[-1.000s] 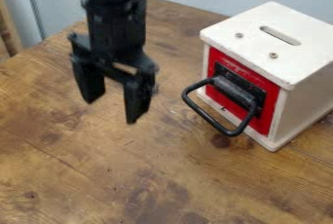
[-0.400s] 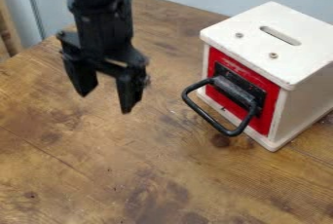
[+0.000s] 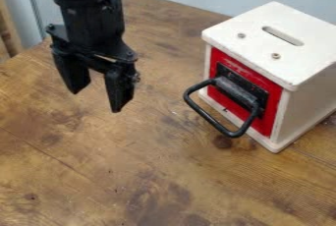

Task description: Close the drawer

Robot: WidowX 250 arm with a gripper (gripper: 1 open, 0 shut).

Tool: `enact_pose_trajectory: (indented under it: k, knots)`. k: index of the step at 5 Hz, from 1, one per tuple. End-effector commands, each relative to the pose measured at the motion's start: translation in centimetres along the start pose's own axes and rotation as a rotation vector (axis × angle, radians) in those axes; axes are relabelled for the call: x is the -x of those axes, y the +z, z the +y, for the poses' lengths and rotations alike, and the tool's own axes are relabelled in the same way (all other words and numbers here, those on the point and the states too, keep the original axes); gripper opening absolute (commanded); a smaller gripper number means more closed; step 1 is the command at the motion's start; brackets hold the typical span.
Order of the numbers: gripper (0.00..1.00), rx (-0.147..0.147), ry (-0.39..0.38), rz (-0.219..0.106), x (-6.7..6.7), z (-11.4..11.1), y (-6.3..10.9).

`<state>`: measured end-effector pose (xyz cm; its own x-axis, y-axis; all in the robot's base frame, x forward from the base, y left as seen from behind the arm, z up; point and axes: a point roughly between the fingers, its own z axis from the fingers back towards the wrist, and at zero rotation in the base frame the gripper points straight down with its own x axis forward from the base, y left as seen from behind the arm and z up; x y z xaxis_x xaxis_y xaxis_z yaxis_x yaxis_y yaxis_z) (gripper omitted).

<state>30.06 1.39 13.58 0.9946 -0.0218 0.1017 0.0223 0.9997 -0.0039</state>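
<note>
Gripper drawn off from the drawer; drawer front sits flush or near flush in its box.

Compared with a second ago, the black gripper (image 3: pixel 97 84) has shifted up and left in the view, further from the drawer (image 3: pixel 252 91), fingers spread and empty, pointing down over the wooden table (image 3: pixel 118 171). This reads as withdrawal, suggesting closing is done or nearly so. The drawer sits at right in the white box (image 3: pixel 289 48): red front, black panel, black looped handle (image 3: pixel 217 108) projecting toward the table.
</note>
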Motion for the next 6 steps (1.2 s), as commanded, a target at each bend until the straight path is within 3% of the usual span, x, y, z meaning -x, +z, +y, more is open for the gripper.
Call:
enact_pose_trajectory:
  k: [1,3,4,5,6]
  knots:
    - [1.00,0.003,-0.052,-0.061,-0.3,0.3,1.7]
    - [1.00,-0.018,0.068,-0.067,0.5,-0.6,0.8]
    - [1.00,-0.007,0.019,-0.068,-0.4,-0.3,-0.2]
    - [1.00,-0.004,-0.005,-0.044,-1.3,0.2,-1.3]
    - [1.00,-0.016,0.068,-0.062,-1.4,-0.2,-0.5]
